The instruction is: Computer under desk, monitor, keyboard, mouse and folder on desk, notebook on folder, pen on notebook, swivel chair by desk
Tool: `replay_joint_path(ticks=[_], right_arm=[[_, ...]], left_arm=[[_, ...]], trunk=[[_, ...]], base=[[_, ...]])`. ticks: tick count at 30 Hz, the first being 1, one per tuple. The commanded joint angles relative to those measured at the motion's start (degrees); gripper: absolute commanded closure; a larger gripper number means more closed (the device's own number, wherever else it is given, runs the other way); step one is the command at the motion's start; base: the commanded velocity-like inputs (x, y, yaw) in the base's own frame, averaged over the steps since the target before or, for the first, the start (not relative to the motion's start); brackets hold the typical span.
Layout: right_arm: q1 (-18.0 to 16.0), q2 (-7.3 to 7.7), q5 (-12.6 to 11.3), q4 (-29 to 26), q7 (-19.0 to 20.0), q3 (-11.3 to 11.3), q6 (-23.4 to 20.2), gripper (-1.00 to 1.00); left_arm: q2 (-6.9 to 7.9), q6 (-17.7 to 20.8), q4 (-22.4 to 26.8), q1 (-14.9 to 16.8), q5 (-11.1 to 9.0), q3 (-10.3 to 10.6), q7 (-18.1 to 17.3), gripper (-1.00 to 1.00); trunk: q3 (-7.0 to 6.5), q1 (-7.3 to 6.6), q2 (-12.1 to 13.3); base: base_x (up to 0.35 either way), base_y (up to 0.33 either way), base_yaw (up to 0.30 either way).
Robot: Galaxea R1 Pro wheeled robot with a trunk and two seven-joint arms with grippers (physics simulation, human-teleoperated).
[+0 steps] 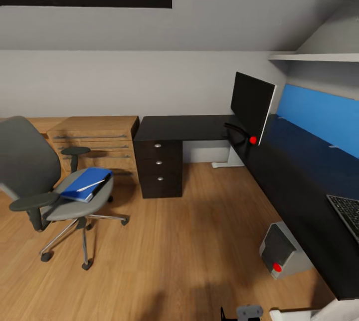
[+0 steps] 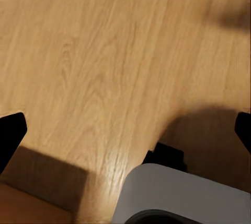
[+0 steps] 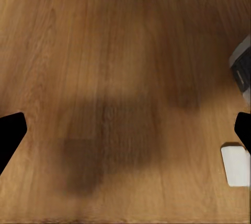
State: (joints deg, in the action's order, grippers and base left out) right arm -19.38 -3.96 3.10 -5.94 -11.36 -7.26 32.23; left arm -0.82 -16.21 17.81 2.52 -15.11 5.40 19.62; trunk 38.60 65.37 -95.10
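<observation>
We saw the swivel chair point(image 1: 47, 186) standing on the wood floor point(image 1: 174, 251), well apart from the desk point(image 1: 279, 171). The blue folder point(image 1: 86, 184) lay on its seat, the pen point(image 1: 92, 185) on top of it (we could not make out a notebook). The monitor point(image 1: 251, 104) stood upright on the desk, and the keyboard point(image 1: 346, 212) lay on it farther along; a grey computer point(image 1: 283, 251) sat under the desk. Our left gripper point(image 2: 125, 135) and right gripper point(image 3: 125, 135) both hung over bare floor, fingers spread wide, holding nothing
</observation>
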Motion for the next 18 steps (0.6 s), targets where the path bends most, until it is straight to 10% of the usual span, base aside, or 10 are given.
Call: replay_joint_path(ticks=[1, 18], right_arm=[[0.0, 0.00, 0.3, 0.1, -0.6, -0.3, 0.0, -1.00], [0.0, 0.09, 0.3, 0.1, -0.7, -0.2, -0.2, -1.00]], left_arm=[[0.03, -0.2, 0.0, 0.0, -0.5, 0.5, 0.3, -1.00], [0.03, -0.3, 0.0, 0.0, -0.5, 0.5, 0.3, -1.00]], trunk=[[0.14, -0.04, 0.0], [0.48, -0.04, 0.0]], base=[[-0.337, 0.000, 0.000], [-0.334, -0.023, 0.000]])
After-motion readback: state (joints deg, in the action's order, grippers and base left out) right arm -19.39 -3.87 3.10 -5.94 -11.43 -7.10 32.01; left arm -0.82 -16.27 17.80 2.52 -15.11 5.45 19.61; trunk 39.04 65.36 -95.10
